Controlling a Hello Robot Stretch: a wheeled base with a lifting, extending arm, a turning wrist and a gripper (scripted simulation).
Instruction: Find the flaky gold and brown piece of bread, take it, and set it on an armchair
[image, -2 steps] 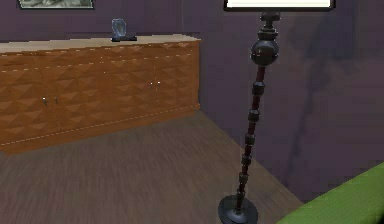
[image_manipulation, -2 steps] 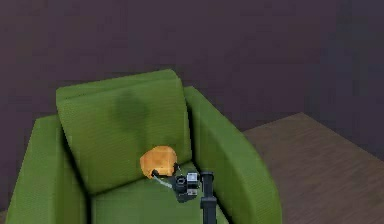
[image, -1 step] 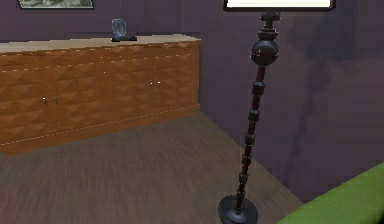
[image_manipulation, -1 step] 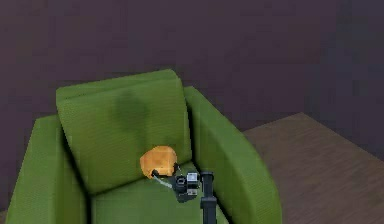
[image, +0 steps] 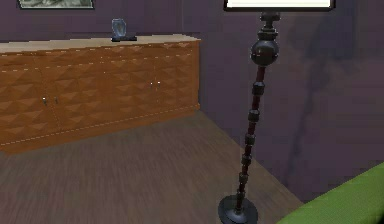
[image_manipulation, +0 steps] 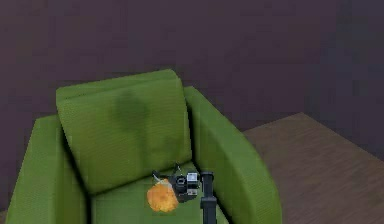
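Seemingly we are near the end: bread (image_manipulation: 162, 196) at our pincer (image_manipulation: 176, 182) against the armchair (image_manipulation: 120, 125) seat, held or set down we cannot tell.

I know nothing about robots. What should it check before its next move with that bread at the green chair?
1. Armchair within the arm's reach: ok, the arm reaches over the seat's front.
2. Gold-brown bread at the seat: ok, it shows against the cushion, left of the gripper.
3. Bread resting on the cushion rather than hanging above it: cannot tell.
4. Gripper holding the bread: cannot tell.
5. Floor lamp apart from the armchair: ok, in the forward view its base stands on bare floor beside the chair's green edge.
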